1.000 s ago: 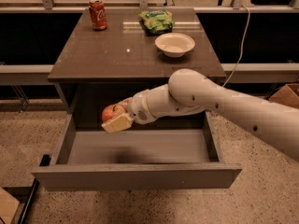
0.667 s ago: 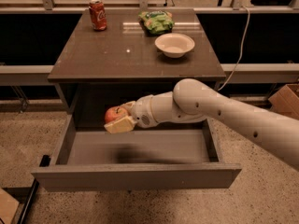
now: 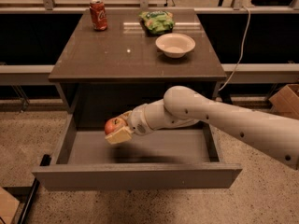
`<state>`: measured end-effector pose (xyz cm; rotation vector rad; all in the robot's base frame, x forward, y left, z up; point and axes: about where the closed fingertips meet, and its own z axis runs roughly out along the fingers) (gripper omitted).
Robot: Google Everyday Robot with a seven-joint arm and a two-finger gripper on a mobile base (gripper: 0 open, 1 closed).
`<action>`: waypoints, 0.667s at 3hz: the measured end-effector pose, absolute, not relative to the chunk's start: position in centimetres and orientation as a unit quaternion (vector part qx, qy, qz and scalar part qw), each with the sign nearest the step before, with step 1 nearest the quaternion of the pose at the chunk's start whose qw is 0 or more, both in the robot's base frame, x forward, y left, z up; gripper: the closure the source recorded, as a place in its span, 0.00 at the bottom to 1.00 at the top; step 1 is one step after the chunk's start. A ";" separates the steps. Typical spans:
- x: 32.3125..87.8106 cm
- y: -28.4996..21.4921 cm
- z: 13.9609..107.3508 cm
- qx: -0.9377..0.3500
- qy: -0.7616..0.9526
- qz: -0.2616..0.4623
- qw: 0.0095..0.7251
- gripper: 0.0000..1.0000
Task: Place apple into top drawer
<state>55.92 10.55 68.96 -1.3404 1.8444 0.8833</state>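
The top drawer (image 3: 140,175) is pulled open below the table, its grey inside bare. My gripper (image 3: 117,129) reaches in from the right and is shut on the red apple (image 3: 114,124). It holds the apple a little above the drawer's floor, over the left half toward the back. A pale finger (image 3: 119,135) shows under the apple. The arm's shadow lies on the drawer floor below.
On the brown table top (image 3: 107,55) stand a red soda can (image 3: 98,14) at the back left, a green chip bag (image 3: 158,21) at the back and a white bowl (image 3: 175,45) right of middle. A cardboard box (image 3: 286,101) sits at the right on the floor.
The gripper with the apple has moved down, lower over the drawer. The arm has settled lower with it.
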 end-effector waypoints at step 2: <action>56.1 9.9 64.0 -0.528 0.713 0.313 0.339 0.81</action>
